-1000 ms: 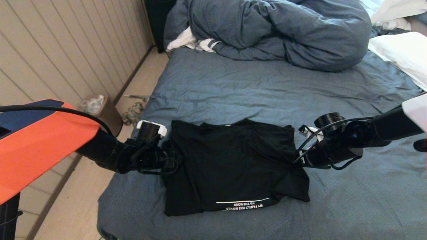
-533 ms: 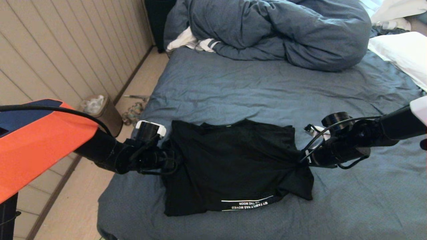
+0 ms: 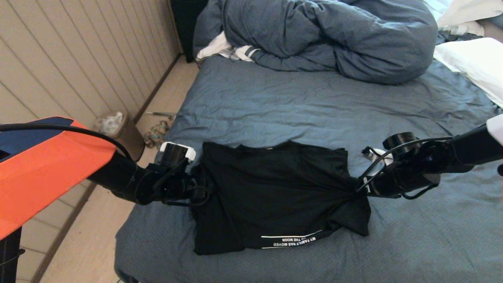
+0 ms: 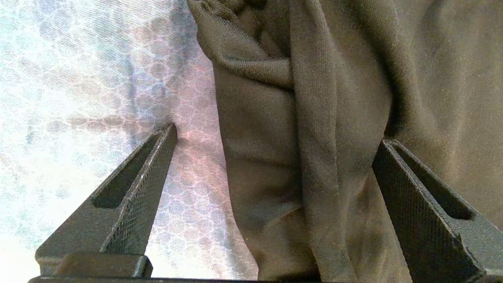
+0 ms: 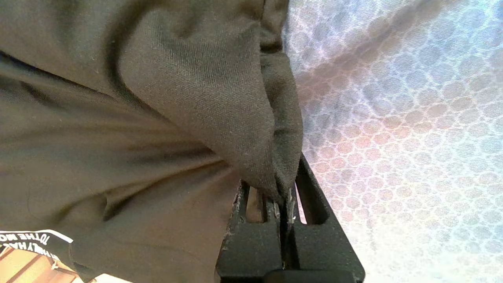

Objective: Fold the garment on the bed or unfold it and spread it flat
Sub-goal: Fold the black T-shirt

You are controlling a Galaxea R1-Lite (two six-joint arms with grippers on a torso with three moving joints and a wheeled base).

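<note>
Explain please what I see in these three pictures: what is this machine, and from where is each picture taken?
It is a robot with two arms working over a bed. The wide picture comes from a camera on its head; the two close pictures come from cameras on its wrists, looking past the fingers. A black T-shirt, partly folded, lies on the blue sheet. The right end effector is shut, pinching the shirt's edge. The left end effector is open, one finger over the shirt's other edge, gripping nothing. A bunched blue duvet and a white pillow lie farther back.

A bunched blue-grey duvet [image 3: 326,35], white pillow [image 3: 473,65], and floor bin [image 3: 118,127] beside the panelled wall [image 3: 78,59].
</note>
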